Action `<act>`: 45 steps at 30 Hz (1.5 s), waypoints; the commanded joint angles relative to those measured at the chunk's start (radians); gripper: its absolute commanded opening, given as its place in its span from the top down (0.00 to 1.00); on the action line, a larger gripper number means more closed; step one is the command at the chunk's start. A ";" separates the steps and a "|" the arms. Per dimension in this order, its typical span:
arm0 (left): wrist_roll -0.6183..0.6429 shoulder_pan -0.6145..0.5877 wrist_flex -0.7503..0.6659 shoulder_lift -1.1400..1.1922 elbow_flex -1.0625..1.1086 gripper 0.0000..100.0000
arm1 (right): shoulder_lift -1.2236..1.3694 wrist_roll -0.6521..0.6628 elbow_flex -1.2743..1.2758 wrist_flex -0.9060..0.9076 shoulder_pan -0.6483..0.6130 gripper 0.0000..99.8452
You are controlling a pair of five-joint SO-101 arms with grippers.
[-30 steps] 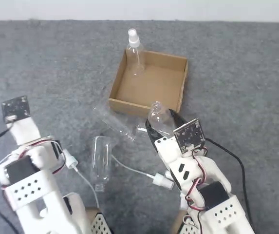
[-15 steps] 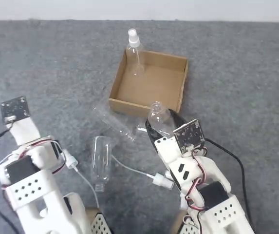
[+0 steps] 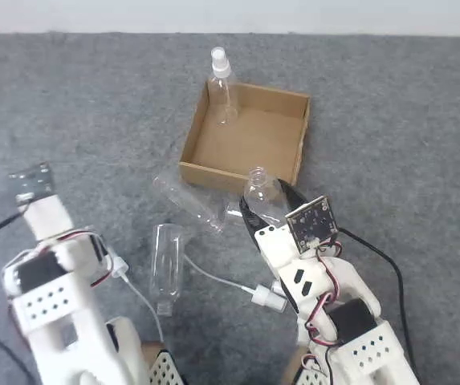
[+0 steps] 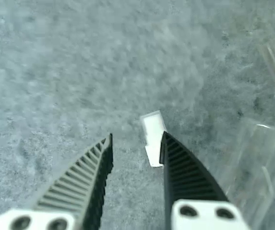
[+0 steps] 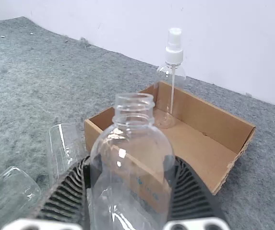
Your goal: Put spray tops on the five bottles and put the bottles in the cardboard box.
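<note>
L tool [image 4: 137,139] hangs low over the worktop [image 4: 55,62], fingers apart, w/ a white spray top [image 4: 151,139] just off one fingertip, not yet btwn them. R tool [image 5: 130,167] is clamped on an open bottle [image 3: 260,191], upright, neck free, just in front of the box [image 3: 205,173].

Step in hand, as I read it: L takes the top to fit on R's bottle. To do it well:
- Shift L sideways so the top sits centred btwn the fingers.
- Close on the head, not the thin tube.
- Lift so the tube hangs straight, feed it into the neck first, then press/twist.
- R should hold the bottle vertical & steady.

Risk: clear bottles lie close by the top and could get nudged.

Containers: the box holds one capped bottle [image 3: 223,96], standing in a far corner. The held bottle looks empty. A lying bottle [image 3: 168,261] and a 2nd lying bottle [image 3: 189,200] rest uncapped on the worktop, empty as far as I can tell. A 2nd top [image 3: 268,297] lies by R arm.
</note>
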 commanded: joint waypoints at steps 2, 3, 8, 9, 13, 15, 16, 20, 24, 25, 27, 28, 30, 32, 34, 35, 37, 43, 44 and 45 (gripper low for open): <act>0.006 0.034 -0.112 0.222 -0.030 0.86 | -0.019 0.000 -0.012 -0.021 0.015 0.99; 0.026 0.035 -0.135 0.258 -0.031 0.86 | -0.019 0.000 -0.012 -0.021 0.015 0.99; 0.054 0.038 -0.241 0.393 -0.027 0.86 | -0.019 0.000 -0.012 -0.021 0.015 0.99; 0.054 0.038 -0.252 0.413 -0.027 0.86 | -0.019 0.000 -0.012 -0.021 0.015 0.99; 0.054 0.040 -0.265 0.457 -0.033 0.86 | -0.019 0.000 -0.012 -0.021 0.015 0.99; 0.054 0.068 -0.265 0.468 -0.031 0.86 | -0.019 0.000 -0.012 -0.021 0.015 0.99; 0.054 0.086 -0.265 0.470 -0.025 0.86 | -0.019 0.000 -0.012 -0.021 0.015 0.99; 0.130 0.158 -0.282 0.471 0.007 0.86 | -0.019 0.009 0.006 -0.042 0.012 0.99; 0.175 0.166 -0.331 0.471 0.031 0.86 | -0.019 0.035 0.025 -0.071 0.012 0.99; 0.175 0.166 -0.331 0.471 0.031 0.86 | -0.019 0.035 0.026 -0.073 0.012 0.99; 0.175 0.163 -0.331 0.471 0.035 0.86 | -0.019 0.035 0.026 -0.073 0.012 0.99; 0.175 0.163 -0.333 0.471 0.036 0.86 | -0.019 0.035 0.026 -0.073 0.012 0.99; 0.175 0.163 -0.333 0.471 0.038 0.86 | -0.019 0.035 0.026 -0.073 0.012 0.99; 0.178 0.163 -0.334 0.471 0.038 0.86 | -0.019 0.035 0.026 -0.073 0.012 0.99; 0.178 0.167 -0.336 0.471 0.038 0.86 | -0.019 0.035 0.026 -0.073 0.012 0.99; 0.180 0.167 -0.336 0.471 0.038 0.86 | -0.019 0.035 0.026 -0.073 0.012 0.99; 0.178 0.169 -0.344 0.471 0.038 0.90 | -0.019 0.035 0.026 -0.073 0.012 0.99; 0.175 0.169 -0.351 0.471 0.038 0.99 | -0.021 0.035 0.026 -0.073 0.012 0.99; 0.175 0.169 -0.351 0.471 0.038 0.99 | -0.022 0.035 0.026 -0.073 0.012 0.99; 0.175 0.169 -0.351 0.471 0.038 0.99 | -0.022 0.035 0.028 -0.073 0.012 0.99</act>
